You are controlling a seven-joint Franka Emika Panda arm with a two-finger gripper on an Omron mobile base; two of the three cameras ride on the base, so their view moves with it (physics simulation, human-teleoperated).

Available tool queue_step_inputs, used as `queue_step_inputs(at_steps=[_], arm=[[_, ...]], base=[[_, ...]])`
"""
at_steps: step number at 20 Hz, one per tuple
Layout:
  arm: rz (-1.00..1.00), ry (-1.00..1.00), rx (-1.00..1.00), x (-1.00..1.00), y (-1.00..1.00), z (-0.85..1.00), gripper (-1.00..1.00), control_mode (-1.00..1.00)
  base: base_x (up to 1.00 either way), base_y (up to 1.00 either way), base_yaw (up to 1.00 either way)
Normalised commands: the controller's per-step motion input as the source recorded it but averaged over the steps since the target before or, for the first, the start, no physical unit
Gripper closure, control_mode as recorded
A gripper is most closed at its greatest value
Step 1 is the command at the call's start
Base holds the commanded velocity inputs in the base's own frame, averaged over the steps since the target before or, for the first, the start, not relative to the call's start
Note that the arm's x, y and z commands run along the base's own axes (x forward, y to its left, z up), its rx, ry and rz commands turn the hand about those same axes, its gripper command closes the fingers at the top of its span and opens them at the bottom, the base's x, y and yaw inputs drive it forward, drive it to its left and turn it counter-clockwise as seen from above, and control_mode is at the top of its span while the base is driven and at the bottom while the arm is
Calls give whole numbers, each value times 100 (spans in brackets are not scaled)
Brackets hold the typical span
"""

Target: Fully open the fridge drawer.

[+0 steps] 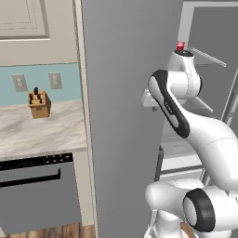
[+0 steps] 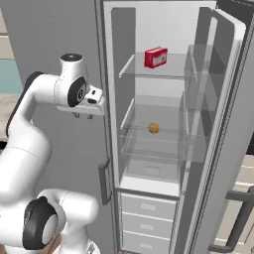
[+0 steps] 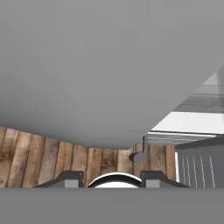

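The fridge drawer [image 2: 149,167] is a clear, shallow box low in the white fridge interior, below the glass shelves and above the opaque grey drawer fronts [image 2: 148,221]. It looks pushed in. My gripper [image 2: 83,116] hangs left of the open compartment, in front of the closed grey door [image 2: 54,44], pointing down and well apart from the drawer. In the hand view my gripper [image 3: 111,178] is open, nothing between its fingertips [image 3: 70,177]. It faces the grey door panel [image 3: 100,70] and the wooden floor [image 3: 52,157]. In the left base view my gripper [image 1: 155,108] sits by the door edge.
A red box [image 2: 155,57] stands on the upper glass shelf and an orange [image 2: 154,128] lies lower down. The open fridge door [image 2: 223,99] with clear bins stands at the right. A dark handle [image 2: 105,181] projects from the closed door. A knife block [image 1: 39,104] stands on the counter at the left.
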Motion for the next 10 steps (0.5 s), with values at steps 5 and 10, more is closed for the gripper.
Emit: queue_step_inputs(at_steps=[5, 10], arm=[[0, 0, 0, -31, -5, -6, -100, -100], [0, 0, 0, -53, -1, -40, -100, -100]], base=[[0, 0, 0], [0, 0, 0]])
